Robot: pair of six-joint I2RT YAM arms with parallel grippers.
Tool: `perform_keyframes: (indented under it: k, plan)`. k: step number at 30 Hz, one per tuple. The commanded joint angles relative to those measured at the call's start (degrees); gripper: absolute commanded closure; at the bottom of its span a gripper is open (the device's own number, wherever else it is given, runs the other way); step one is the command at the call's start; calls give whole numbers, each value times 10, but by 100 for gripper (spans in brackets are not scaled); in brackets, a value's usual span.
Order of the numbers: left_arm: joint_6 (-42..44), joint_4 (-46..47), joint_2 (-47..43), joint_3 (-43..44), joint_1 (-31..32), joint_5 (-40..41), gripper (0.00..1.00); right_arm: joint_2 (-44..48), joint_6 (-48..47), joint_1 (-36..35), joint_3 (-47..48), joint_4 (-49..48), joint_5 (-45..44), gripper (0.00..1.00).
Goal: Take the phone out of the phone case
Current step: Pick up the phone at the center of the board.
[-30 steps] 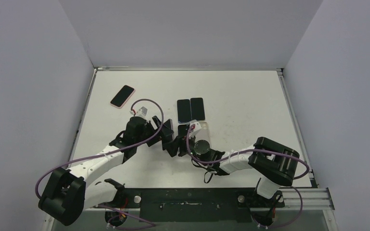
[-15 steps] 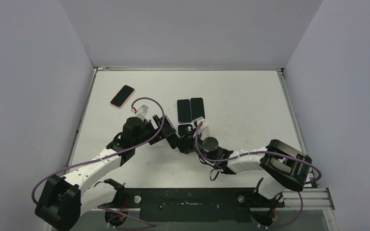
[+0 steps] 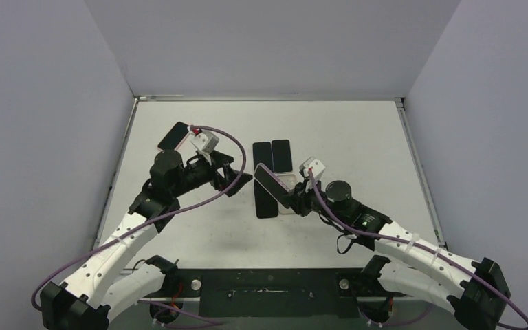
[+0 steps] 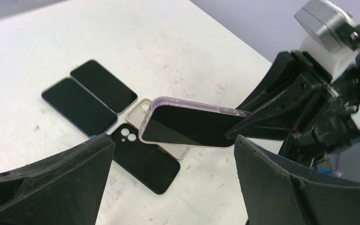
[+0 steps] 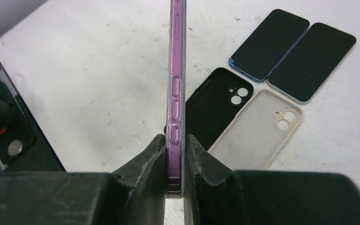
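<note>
Right pincer [image 5: 175, 145] clamped on phone [image 4: 187, 126] in clear case [image 4: 201, 106], held above table [image 3: 357, 137]. Left pincer [image 4: 172, 139] wide apart, empty. Step, I think: start peeling. Next I catch case edge, pry.

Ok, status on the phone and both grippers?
Right gripper shut on cased phone, held above the table. Left gripper open, clear of it. Not out of its case yet. Two empty cases lie below.

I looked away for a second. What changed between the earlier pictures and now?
The right gripper closed on the purple-cased phone and now holds it alone, tilted above the table. The left gripper opened wider and rose. The two bare phones and the pink phone lie where they were.
</note>
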State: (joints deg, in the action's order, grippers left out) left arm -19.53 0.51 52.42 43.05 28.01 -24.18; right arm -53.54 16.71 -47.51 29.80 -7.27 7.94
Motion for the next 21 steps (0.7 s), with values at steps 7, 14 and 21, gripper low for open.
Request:
perform_keyframes:
  k: [7, 14, 21]
  plan:
    - [366, -63, 32, 93, 22, -169, 4, 33, -189, 11, 163, 248, 98, 100]
    - [568, -159, 66, 132, 84, -163, 5, 22, -221, 10, 212, 306, 126, 100]
    - [650, -185, 97, 147, 132, -170, 9, 6, -244, 11, 238, 334, 174, 100]
